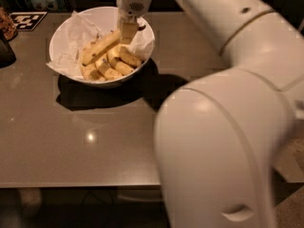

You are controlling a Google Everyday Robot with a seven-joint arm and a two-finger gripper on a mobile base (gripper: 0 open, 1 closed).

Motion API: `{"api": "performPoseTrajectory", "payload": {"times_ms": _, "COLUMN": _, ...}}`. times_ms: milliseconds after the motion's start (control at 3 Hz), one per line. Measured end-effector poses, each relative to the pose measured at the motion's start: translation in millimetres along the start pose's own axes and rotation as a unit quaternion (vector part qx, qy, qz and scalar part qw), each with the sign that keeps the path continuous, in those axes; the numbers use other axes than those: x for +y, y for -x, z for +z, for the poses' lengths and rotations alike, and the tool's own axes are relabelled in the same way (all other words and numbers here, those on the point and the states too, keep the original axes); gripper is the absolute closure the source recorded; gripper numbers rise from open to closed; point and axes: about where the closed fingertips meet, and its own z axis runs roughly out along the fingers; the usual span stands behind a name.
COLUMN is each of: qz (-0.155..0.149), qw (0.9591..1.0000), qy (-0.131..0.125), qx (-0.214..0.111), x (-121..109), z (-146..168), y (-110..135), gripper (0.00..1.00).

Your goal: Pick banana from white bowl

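**Gripping the banana (100,46) by its raised end**

The pincer (127,32), at about the height of the white bowl's rim, looks clenched on that end, likely to draw the fruit clear of the shorter bananas (118,64) beneath, above the surface (71,141).

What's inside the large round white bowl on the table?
Crumpled white paper, a long curved yellow banana lying diagonally, and shorter yellow bananas. The gripper is at the long banana's upper end. The bowl's bottom is covered.
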Motion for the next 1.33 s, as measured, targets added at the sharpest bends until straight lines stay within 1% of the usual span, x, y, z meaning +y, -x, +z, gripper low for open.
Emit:
{"api": "performPoseTrajectory", "payload": {"times_ms": 333, "qz": -0.007, "qw": 0.997, "qy": -0.06, "qx": -0.048, "x": 20, "z": -41, "y": 9, "gripper": 1.0}}
{"api": "performPoseTrajectory", "payload": {"times_ms": 667, "qz": -0.017, "qw": 0.9923, "qy": -0.085, "qx": -0.089, "x": 50, "z": -54, "y": 11, "gripper": 1.0}}
{"api": "performPoseTrajectory", "payload": {"times_ms": 1000, "qz": -0.017, "qw": 0.9883, "qy": -0.098, "qx": -0.115, "x": 82, "z": -67, "y": 13, "gripper": 1.0}}
{"api": "performPoseTrajectory", "payload": {"times_ms": 1333, "qz": -0.002, "qw": 0.9851, "qy": -0.113, "qx": -0.129, "x": 118, "z": -82, "y": 15, "gripper": 1.0}}
